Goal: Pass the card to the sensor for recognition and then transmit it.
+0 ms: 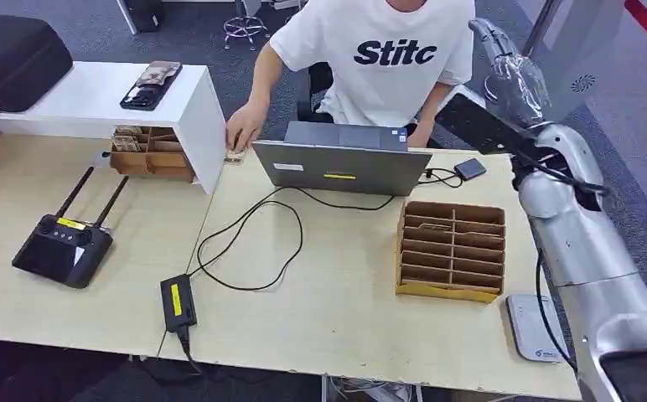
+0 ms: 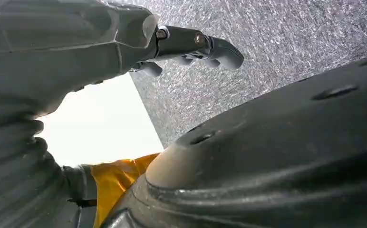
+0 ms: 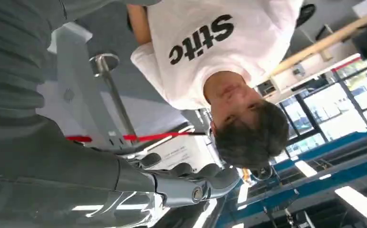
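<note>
R hand point(image 1: 513, 71) up near the person point(image 1: 383, 50), fingers spread, holding nothing visible — card box point(image 1: 452, 249) lies below-left; L hand's point(image 2: 191, 45) state can't tell.

The right arm point(image 1: 584, 243) reaches up and forward along the right side, its silver forearm rising steeply. The right hand point(image 1: 509, 71) is lifted high, fingers point(image 1: 489, 38) extended upward and slightly apart, holding nothing. In the left wrist view the left hand point(image 2: 191, 45) hangs low over the floor, its fingers open and extended, holding nothing.
</note>
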{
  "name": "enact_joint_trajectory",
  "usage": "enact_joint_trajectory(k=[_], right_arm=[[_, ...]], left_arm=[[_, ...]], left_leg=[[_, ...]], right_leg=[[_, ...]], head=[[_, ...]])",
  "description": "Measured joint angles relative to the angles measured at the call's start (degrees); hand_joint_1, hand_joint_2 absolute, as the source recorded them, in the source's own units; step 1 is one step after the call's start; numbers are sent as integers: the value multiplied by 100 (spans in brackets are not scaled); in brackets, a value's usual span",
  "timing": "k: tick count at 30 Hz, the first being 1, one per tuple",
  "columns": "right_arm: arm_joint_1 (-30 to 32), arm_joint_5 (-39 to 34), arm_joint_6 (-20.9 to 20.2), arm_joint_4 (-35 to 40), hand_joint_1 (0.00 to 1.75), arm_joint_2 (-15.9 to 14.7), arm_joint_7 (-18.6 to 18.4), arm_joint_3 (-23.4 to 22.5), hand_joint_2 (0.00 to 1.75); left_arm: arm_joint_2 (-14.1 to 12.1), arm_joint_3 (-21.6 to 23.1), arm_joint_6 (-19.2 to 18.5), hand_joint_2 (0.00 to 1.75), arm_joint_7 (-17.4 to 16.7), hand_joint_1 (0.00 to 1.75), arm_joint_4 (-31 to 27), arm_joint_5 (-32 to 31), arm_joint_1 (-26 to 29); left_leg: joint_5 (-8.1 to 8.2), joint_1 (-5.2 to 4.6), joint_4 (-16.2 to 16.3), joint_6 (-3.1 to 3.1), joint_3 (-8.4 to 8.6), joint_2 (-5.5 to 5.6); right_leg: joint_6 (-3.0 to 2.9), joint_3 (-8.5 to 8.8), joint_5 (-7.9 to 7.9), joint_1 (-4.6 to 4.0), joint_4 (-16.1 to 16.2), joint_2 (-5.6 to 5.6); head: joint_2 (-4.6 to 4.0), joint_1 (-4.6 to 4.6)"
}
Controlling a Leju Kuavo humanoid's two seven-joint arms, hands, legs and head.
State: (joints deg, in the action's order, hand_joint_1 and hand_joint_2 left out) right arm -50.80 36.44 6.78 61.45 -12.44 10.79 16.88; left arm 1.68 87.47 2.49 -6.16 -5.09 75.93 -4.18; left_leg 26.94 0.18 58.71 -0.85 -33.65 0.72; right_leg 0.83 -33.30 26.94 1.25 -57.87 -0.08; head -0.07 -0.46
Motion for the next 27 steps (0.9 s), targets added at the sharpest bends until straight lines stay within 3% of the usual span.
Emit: enact_joint_trajectory(k=[7,13,21,27], right_arm=[[1117,-569,15,1309,0,-245,215,-484,175],[1734,-713,52,1979,0,-374,367,-765,175],[2172,-682,138,2408,0,-437,422,-923,175],[2540,-228,383,2609,0,-439,477,-975,175]], left_arm=[[2,0,31,175,44,0,0,107,20],[26,-2,59,175,52,0,0,149,27],[28,-2,61,175,52,0,0,190,32],[37,0,81,175,72,0,0,214,36]], left_leg=[[4,-1,0,0,-1,-2],[3,0,-1,0,0,-4],[3,0,-1,0,0,-5],[4,-1,-1,0,0,-6]], right_leg=[[0,-1,1,0,2,2],[-1,-2,2,0,2,3],[-2,-1,2,0,2,4],[-2,-1,2,0,2,5]], head=[[0,0],[0,0],[0,0],[0,-2]])
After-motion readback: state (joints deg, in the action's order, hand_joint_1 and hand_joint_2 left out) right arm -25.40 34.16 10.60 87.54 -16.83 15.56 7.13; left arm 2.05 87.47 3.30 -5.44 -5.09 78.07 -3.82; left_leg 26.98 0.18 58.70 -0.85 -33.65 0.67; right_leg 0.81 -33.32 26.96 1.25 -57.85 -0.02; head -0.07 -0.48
